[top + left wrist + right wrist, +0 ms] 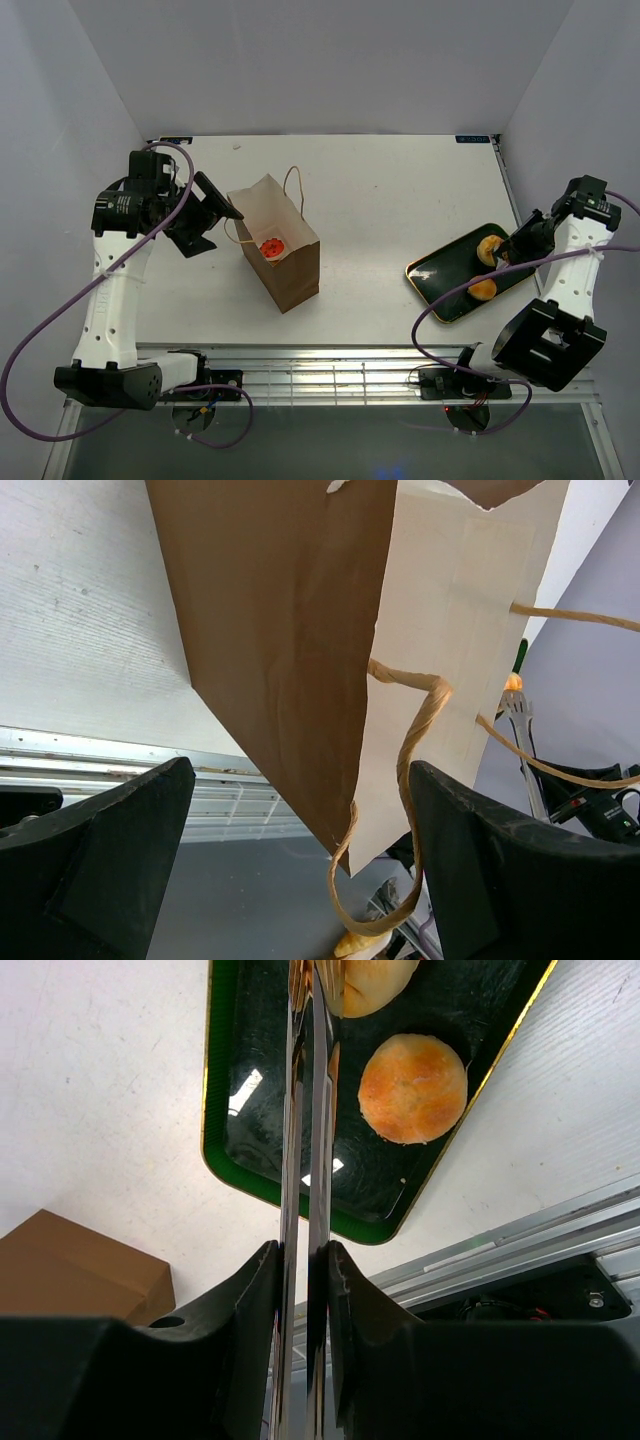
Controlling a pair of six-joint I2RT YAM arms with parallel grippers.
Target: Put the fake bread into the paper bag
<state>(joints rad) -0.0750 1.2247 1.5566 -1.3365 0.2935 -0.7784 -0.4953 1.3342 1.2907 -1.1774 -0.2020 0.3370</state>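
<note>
Squeezing the tongs (305,1110) together with the right gripper (303,1255), jaws clamped on their blades, tips at the far bun (372,980) on the tray (212,1110), second bun (412,1088) just beside. Holding the left gripper (300,830) spread wide at the bag (290,265), well leftward, donut (271,246) already inside.

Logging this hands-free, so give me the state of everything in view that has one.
paper bag: upright, mouth open
donut: inside the bag
left tool: open wide, holding nothing
tongs: blades squeezed close together
right tool: shut on the tongs
tray: lying flat
far bun: on the tray, at the tongs' tips
near bun: on the tray, untouched
</note>
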